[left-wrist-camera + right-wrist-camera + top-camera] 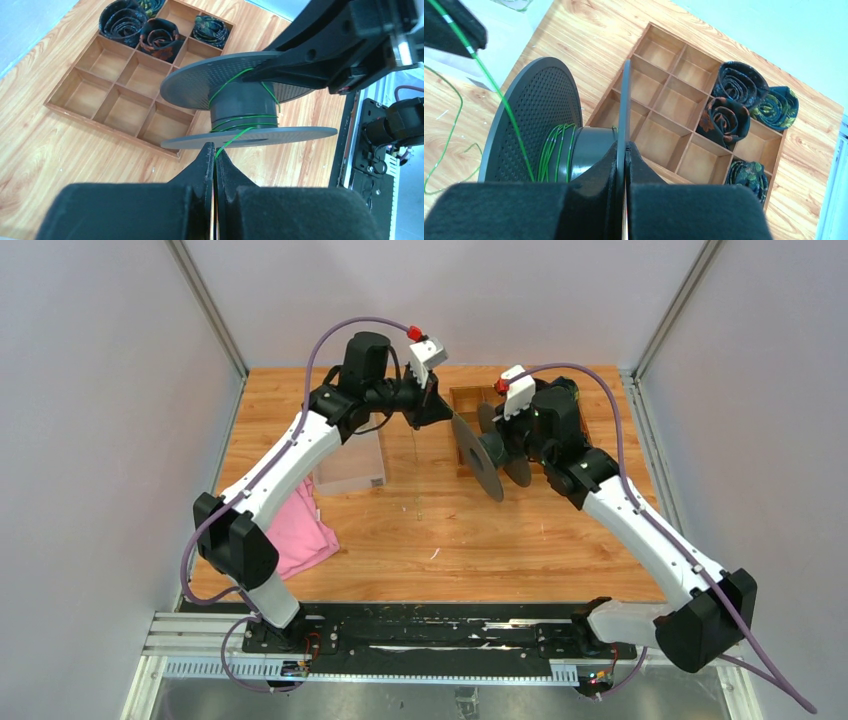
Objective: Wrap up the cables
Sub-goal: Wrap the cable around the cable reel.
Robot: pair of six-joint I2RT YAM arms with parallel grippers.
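Observation:
A thin green cable (234,139) is wound in several turns round the hub of a big dark grey spool (243,102). My left gripper (215,152) is shut on the cable just below the spool's lower flange, and the cable runs taut from its tips to the hub. My right gripper (625,148) is shut on the thin edge of one spool flange (624,105) and holds the spool above the table. In the top view the spool (488,452) hangs between both grippers, the left gripper (436,408) beside it. Loose cable (451,145) trails down onto the table.
A wooden divider tray (120,100) lies on the table under the spool, with rolled dark ties (744,100) in some compartments. A pink cloth (300,530) and a clear box (352,464) lie by the left arm. Purple arm cords (330,335) loop overhead.

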